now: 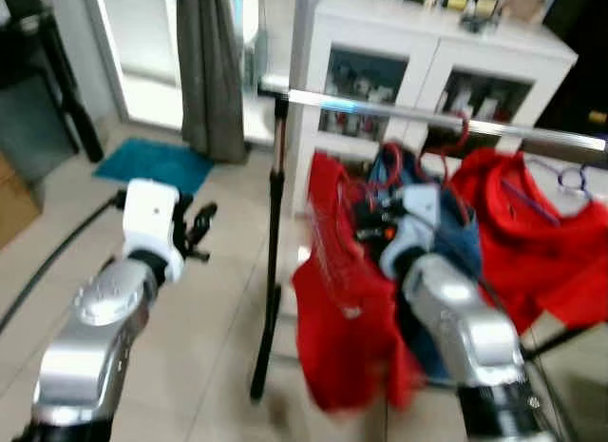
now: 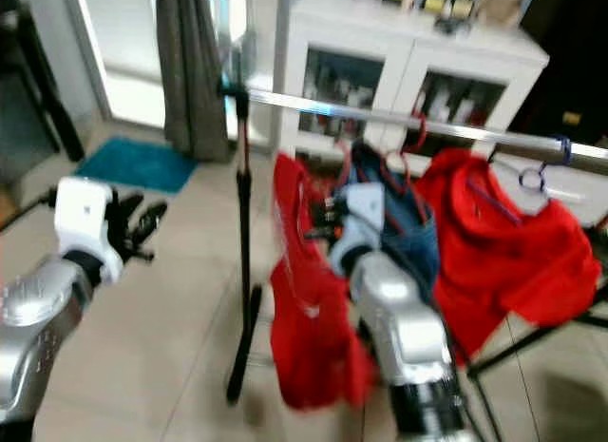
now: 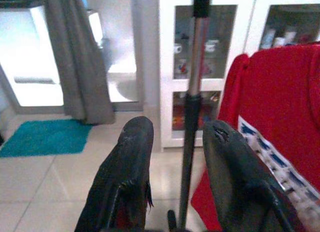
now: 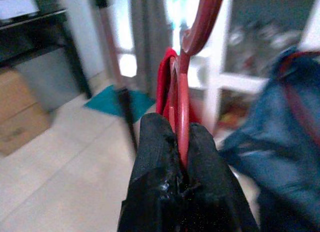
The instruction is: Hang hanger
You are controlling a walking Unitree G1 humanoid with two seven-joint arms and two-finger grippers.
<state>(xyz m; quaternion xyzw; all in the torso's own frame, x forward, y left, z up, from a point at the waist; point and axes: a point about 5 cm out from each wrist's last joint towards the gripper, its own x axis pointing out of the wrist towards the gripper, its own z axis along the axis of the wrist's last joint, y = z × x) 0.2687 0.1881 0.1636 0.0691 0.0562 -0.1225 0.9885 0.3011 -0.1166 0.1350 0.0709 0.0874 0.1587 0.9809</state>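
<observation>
My right gripper (image 4: 178, 137) is shut on the neck of a red hanger (image 4: 183, 100), whose hook (image 4: 202, 23) points upward. A red garment (image 1: 344, 314) hangs from this hanger to the left of my right arm, below the silver rail (image 1: 399, 109). On the rail hang a blue garment (image 1: 454, 219) on a red hook (image 1: 462, 134) and another red garment (image 1: 537, 238) on a purple hanger (image 1: 571, 181). My left gripper (image 1: 201, 227) is open and held out to the left of the rack's black upright pole (image 1: 274, 233), with nothing between its fingers (image 3: 127, 162).
A white cabinet (image 1: 423, 57) with glass doors stands behind the rack. A grey curtain (image 1: 211, 71) and a teal mat (image 1: 152, 164) lie at the back left by a bright doorway. A cardboard box (image 1: 14, 200) sits at the far left. The floor is tiled.
</observation>
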